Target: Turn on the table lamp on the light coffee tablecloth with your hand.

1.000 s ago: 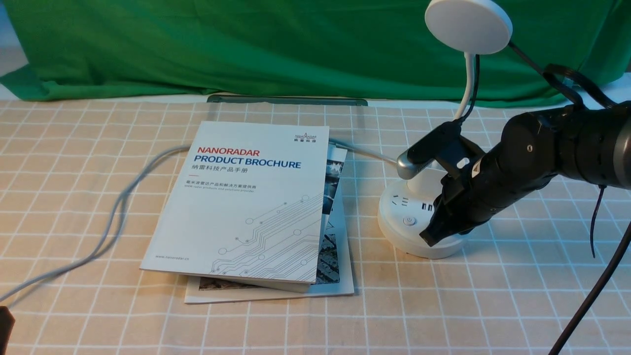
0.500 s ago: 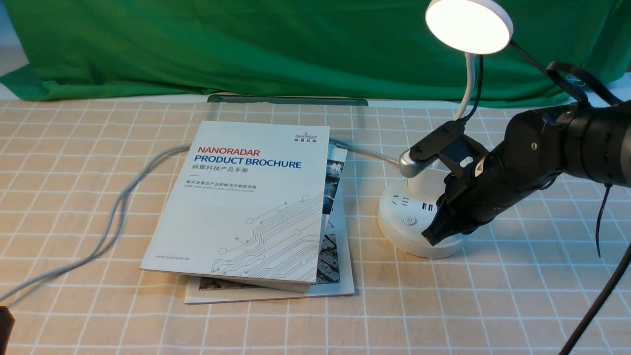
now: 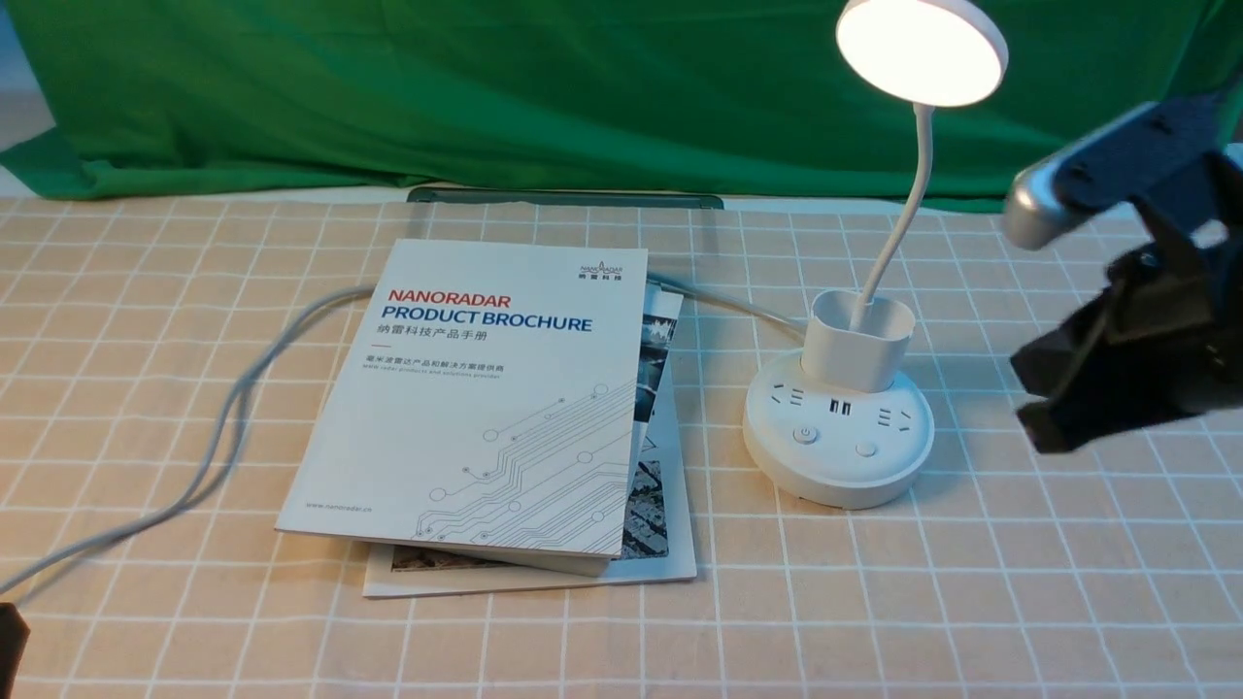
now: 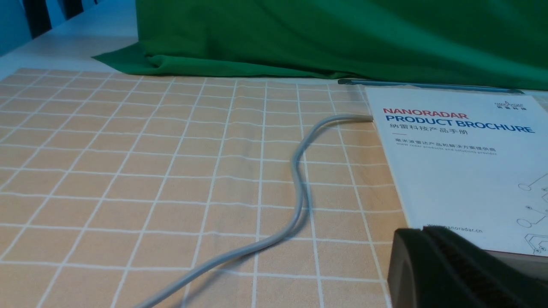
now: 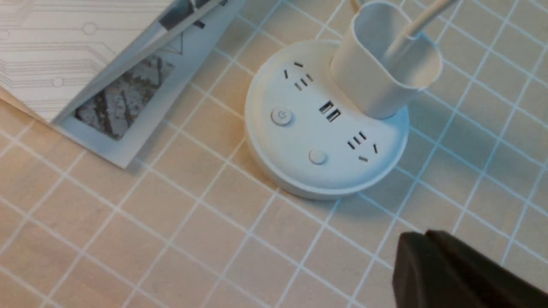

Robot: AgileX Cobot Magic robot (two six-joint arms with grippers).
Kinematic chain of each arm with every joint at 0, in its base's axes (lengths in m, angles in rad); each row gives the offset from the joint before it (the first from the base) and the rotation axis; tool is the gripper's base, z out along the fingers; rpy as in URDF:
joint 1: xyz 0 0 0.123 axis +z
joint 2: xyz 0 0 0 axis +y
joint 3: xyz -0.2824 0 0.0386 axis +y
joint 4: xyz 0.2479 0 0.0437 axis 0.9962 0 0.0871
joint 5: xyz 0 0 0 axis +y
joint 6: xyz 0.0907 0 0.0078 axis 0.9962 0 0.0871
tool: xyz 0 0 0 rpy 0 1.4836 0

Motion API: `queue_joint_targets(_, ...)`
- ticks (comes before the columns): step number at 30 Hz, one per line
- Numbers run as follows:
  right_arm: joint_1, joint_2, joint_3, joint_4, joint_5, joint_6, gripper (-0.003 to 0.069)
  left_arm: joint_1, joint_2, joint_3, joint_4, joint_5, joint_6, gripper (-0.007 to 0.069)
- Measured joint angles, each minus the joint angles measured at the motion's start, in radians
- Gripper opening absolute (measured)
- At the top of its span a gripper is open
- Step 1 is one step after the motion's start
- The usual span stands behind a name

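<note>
The white table lamp (image 3: 837, 442) stands on the tan grid tablecloth (image 3: 971, 602), right of centre. Its round disc head (image 3: 921, 50) glows lit at the top. The base shows two buttons and sockets, also in the right wrist view (image 5: 325, 128). My right gripper (image 3: 1034, 403) is shut and empty, raised off to the right of the base; its tip shows in the right wrist view (image 5: 424, 237). My left gripper (image 4: 421, 233) is shut and empty, well off to the left of the brochure; only a dark corner of it (image 3: 8, 631) shows in the front view.
A white "Nanoradar Product Brochure" (image 3: 486, 398) lies on another booklet (image 3: 660, 524) left of the lamp. A grey cable (image 3: 228, 417) runs from under the brochure to the left edge. A green backdrop cloth (image 3: 486, 87) hangs behind. A dark flat strip (image 3: 563, 197) lies at the cloth's back edge.
The lamp head went from dark to lit. My right gripper, which was down on the lamp base, has lifted and pulled away to the right, uncovering the base.
</note>
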Motion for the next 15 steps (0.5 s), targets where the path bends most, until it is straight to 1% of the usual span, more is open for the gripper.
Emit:
queue_joint_targets(2,0.000,-0.133,0.081,-0.001,-0.027,0.008,0.0030,0.000,0.000,0.000,0.000,0.000,0.000,0.0021)
queue_joint_targets(8,0.000,-0.457,0.205,0.000,-0.046,0.057,0.0030,0.000,0.000,0.000,0.000,0.000,0.000,0.0021)
queue_joint_targets(11,0.000,-0.593,0.265,0.000,-0.082,0.060,0.0034,0.000,0.000,0.000,0.000,0.000,0.000,0.0021)
queue_joint_targets(15,0.000,-0.712,0.329,0.000,-0.120,0.061,0.0037,0.000,0.000,0.000,0.000,0.000,0.000,0.0021)
